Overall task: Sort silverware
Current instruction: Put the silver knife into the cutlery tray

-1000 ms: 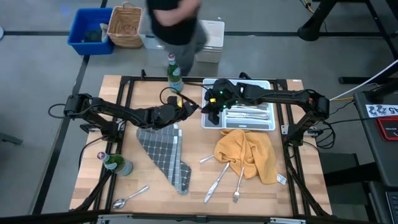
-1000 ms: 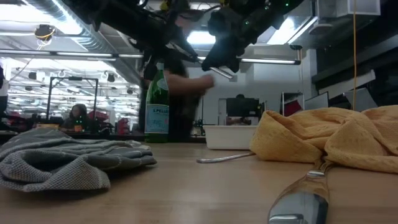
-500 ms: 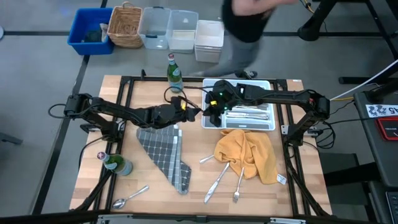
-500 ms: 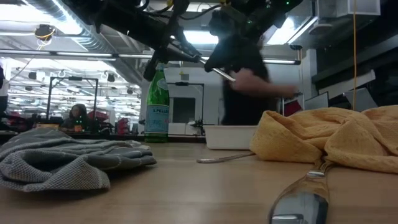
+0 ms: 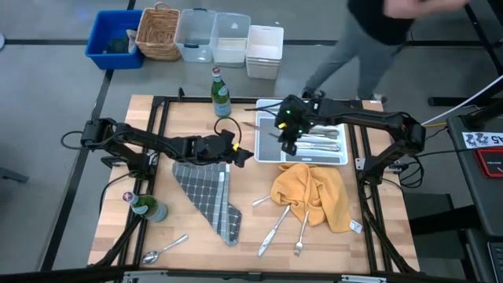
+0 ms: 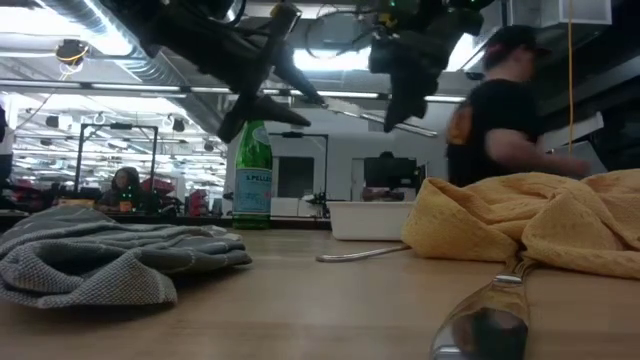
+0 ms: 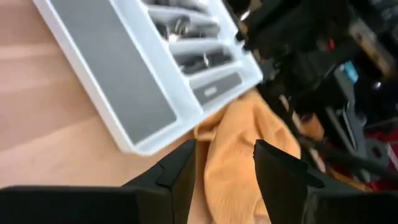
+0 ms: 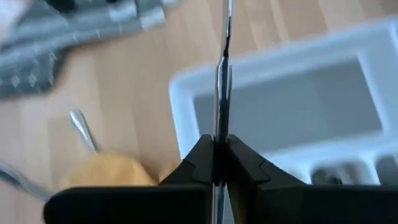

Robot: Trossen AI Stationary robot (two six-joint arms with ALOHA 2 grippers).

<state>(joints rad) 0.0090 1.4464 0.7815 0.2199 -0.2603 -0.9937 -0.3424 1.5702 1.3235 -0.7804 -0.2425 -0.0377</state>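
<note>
My right gripper is over the left part of the white tray, shut on a slim silver knife-like piece of the silverware. My left gripper hovers open just left of the tray, above the far end of the grey cloth; in its wrist view nothing lies between its fingers. More silverware lies in the tray's compartments. Three pieces lie by the orange cloth, and a spoon lies at the near left. My right gripper pinches the slim piece between its two fingers, close to one end. The fingers slant down from above. The long free part sticks out toward the table's left, about level, lifted clear above the tray's edge.
A green bottle stands at the far edge and another at the left. Bins and a basket sit beyond the table. A person passes behind the far right corner. Bare wood shows at the near middle.
My left gripper has opened partway, rolled at the wrist and dropped slightly toward the grey cloth. My right gripper has carried the slim piece toward the table's right edge, farther over the tray, tipping more downward. The person behind has walked from left to right.
</note>
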